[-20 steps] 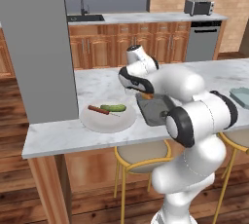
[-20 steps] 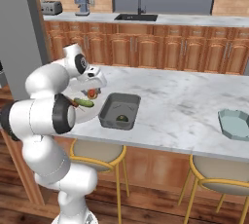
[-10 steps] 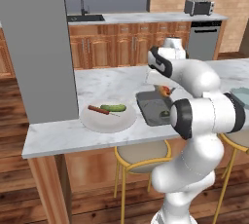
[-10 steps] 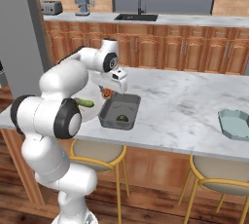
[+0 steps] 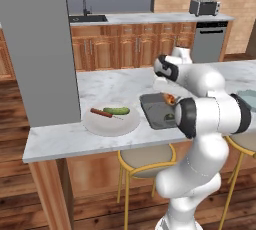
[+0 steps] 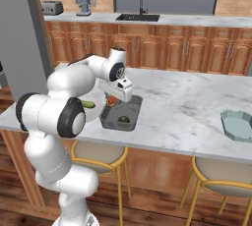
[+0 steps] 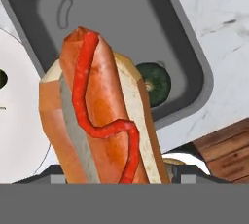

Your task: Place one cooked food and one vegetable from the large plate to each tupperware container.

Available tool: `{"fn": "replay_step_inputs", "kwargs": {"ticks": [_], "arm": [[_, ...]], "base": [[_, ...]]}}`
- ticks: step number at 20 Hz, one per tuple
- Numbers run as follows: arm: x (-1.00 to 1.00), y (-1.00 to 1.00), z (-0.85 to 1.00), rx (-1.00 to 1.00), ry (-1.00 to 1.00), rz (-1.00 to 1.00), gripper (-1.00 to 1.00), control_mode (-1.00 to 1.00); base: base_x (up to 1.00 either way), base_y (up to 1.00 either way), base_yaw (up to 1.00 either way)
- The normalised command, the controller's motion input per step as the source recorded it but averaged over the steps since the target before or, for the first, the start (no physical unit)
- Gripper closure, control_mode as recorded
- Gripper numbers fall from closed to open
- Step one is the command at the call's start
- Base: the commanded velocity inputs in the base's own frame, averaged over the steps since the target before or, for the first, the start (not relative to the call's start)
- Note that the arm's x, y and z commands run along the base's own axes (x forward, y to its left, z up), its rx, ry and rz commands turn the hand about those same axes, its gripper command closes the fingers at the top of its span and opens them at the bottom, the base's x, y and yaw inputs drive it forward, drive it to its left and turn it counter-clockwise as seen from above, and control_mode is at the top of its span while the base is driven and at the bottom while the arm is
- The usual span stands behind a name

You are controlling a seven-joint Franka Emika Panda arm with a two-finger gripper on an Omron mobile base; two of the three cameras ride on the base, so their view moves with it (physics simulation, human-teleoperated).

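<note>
One hot dog (image 7: 99, 116) is held in the pincer (image 6: 114, 100) above the dark grey container (image 7: 189, 62), frame centre; a green vegetable (image 7: 153, 84) lies inside.

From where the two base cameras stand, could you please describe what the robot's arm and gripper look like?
The arm is a chain of glossy white, rounded shells, with dark grey to black rings at the joints. It ends in a white hand block carrying the two-finger gripper, whose small finger tips are dark. No cables, stripes or lettering are visible on the casing.
</note>
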Motion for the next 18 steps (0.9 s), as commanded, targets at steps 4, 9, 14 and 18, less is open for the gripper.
{"fn": "replay_step_inputs", "kwargs": {"ticks": [4, 9, 14, 18], "arm": [[0.35, 0.02, -0.33, -0.06, 0.0, 0.0, 1.0, -1.0], [0.32, 0.09, -0.16, -0.07, 0.01, -0.01, 1.0, -1.0], [0.15, 0.0, -0.13, -0.01, 0.0, 0.0, 1.0, -1.0], [0.0, 0.0, -0.15, 0.0, 0.0, 0.01, 1.0, -1.0]], "base": [[0.0, 0.0, 0.0], [0.0, 0.0, 0.0], [0.0, 0.0, 0.0], [0.0, 0.0, 0.0]]}}
